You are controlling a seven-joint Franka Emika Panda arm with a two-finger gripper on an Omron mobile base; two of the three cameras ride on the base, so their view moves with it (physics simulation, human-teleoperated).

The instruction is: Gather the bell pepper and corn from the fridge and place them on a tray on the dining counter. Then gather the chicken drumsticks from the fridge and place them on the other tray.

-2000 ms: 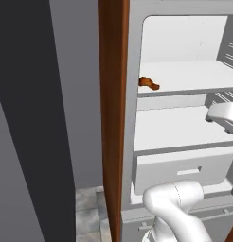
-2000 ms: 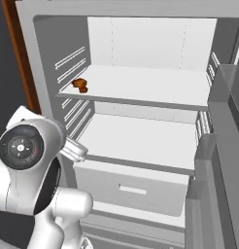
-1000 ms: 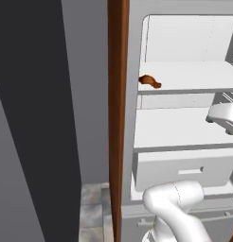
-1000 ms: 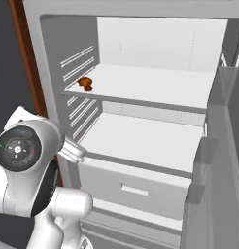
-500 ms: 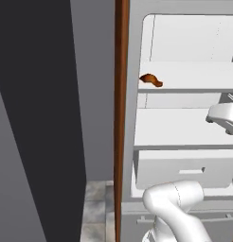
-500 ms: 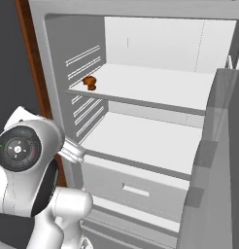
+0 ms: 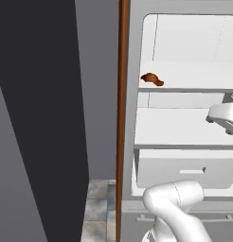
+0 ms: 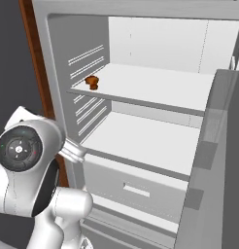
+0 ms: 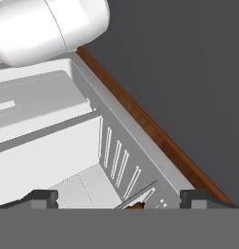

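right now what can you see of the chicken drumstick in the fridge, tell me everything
One chicken drumstick shows, a small orange-brown club-shaped piece with a darker end. It lies on its side on the upper white shelf of the open fridge, near that shelf's front edge and close to the ribbed left inner wall. It rests on the shelf alone; nothing else touches it, and the shelf below it is bare. A sliver of it also peeks between the fingertips in the hand view.

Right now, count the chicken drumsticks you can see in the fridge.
1. A chicken drumstick lies at the left front of the fridge's upper shelf.
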